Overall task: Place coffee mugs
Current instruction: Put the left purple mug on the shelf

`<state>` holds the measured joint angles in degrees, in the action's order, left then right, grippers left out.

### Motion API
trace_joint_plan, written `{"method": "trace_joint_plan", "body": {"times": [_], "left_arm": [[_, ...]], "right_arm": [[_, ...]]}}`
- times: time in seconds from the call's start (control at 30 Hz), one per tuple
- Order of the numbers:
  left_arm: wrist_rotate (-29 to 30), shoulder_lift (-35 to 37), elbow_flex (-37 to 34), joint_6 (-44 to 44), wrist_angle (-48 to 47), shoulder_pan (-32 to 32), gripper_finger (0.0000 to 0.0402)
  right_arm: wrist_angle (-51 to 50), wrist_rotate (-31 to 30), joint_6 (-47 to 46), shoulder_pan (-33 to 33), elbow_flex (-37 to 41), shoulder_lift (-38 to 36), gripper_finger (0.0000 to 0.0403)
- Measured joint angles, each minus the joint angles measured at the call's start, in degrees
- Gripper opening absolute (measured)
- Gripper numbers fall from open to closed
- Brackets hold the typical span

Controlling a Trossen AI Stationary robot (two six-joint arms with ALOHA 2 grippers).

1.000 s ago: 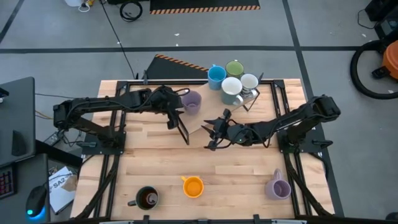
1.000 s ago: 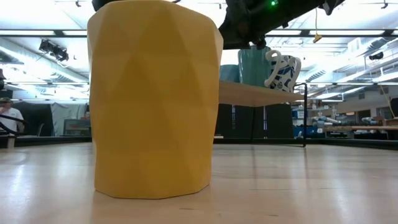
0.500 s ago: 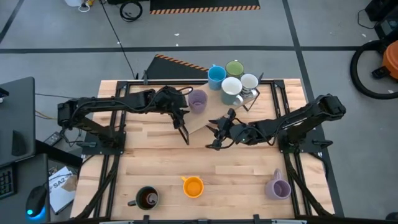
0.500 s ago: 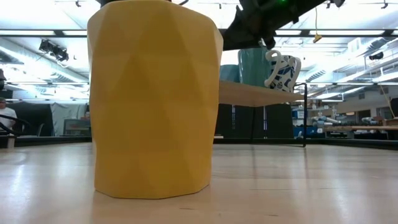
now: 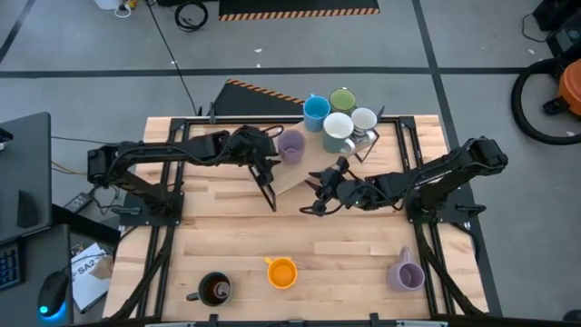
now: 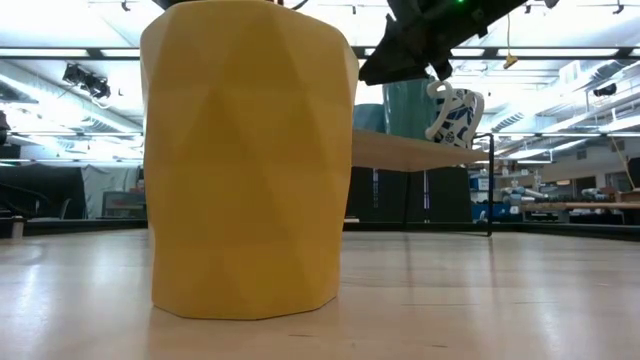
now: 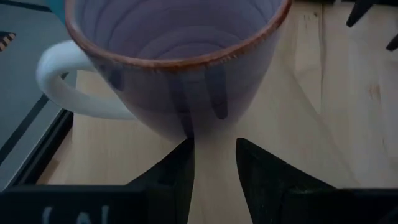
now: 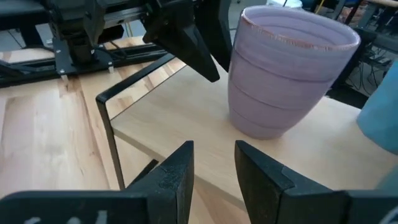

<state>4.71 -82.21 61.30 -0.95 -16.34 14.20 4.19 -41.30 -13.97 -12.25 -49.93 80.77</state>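
Partly hidden, left pincer (image 5: pixel 275 155) grips lavender mug (image 5: pixel 291 146).

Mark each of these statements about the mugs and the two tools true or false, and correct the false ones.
1. The left tool grips a lavender mug by its rim. True; one finger sits inside the cup.
2. The right tool carries the orange mug. False; it holds nothing, and that mug stands alone near the table's front edge.
3. Four mugs are bunched at the back: blue, green and two white. True.
4. The dark mug sits on the raised shelf. False; it stands at the front left of the table.
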Motion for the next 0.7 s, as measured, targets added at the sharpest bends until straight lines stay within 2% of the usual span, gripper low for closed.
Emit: {"method": "trace_joint_plan", "body": {"times": [0.13, 0.33, 0.5, 0.7], "left_arm": [[0.37, -0.81, -0.02, -0.13, 2.3, 0.08, 0.0126], [0.4, -1.42, -0.02, -1.43, 4.9, 0.15, 0.0126], [0.42, -1.4, 0.02, -1.79, 4.67, 0.15, 0.0126], [0.42, -1.4, 0.02, -4.28, 2.45, 0.15, 0.0126]], "right_arm": [[0.08, -3.0, 0.41, 0.03, 0.0, 0.6, 0.0122], [0.9, -2.44, 0.23, 1.25, -0.01, 1.91, 0.0122], [5.13, -3.09, 1.46, 2.04, -0.04, 5.88, 0.0122], [9.06, -8.36, 2.48, 3.24, -0.05, 9.23, 0.0122]]}}
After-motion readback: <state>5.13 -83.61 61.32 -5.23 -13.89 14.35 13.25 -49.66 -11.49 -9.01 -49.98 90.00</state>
